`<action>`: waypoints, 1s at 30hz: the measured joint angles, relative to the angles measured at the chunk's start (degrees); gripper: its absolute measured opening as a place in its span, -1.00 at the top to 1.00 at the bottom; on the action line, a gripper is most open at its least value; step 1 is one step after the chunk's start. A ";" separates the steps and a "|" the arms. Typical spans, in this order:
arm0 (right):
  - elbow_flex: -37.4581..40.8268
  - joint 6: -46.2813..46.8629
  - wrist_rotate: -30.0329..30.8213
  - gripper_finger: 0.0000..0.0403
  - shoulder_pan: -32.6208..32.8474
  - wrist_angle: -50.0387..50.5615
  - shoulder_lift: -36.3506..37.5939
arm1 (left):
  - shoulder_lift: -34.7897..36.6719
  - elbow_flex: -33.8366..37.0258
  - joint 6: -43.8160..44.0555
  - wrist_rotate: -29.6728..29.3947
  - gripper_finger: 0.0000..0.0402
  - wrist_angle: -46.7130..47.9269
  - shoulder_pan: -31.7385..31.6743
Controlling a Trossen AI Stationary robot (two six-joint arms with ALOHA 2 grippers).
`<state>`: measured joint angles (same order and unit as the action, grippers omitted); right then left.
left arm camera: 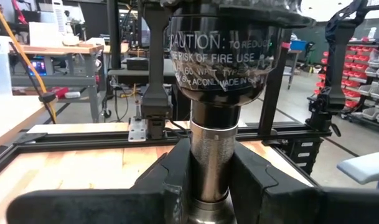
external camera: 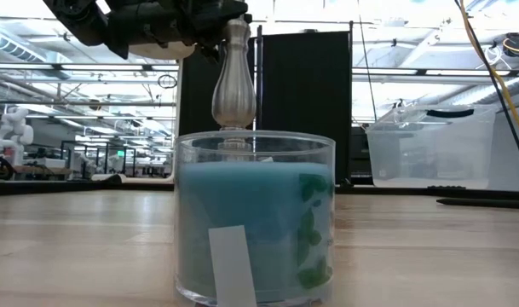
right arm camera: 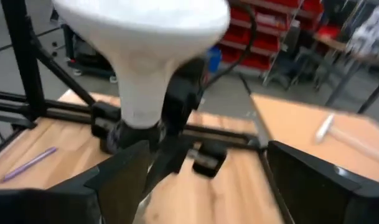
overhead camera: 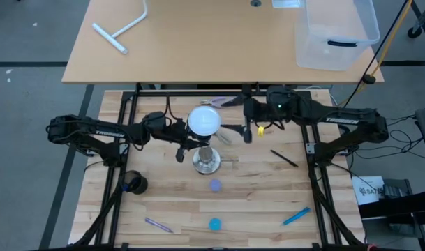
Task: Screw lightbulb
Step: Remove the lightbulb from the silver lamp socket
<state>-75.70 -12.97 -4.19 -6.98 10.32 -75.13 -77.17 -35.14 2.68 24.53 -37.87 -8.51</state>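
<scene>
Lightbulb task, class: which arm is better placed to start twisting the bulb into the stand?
Right, probably. The right claw is open with the lightbulb just ahead of it, while the left claw already grips the stand, steadying it.

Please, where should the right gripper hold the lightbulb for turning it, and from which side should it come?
Probably the white taper under the globe of the lightbulb, coming in level from the right. The bulb stands upright in the socket stand and is narrower there. The open right gripper faces it, and the left gripper clamps the stand's post from the left.
</scene>
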 joint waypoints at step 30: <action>13.31 -1.40 30.43 -0.57 13.46 -55.15 -14.98 | 0.00 0.11 2.36 -16.39 0.63 -1.28 0.02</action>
<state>-62.39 -14.37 26.24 6.48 -44.83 -90.11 -77.17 -35.03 5.03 8.15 -39.15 -8.49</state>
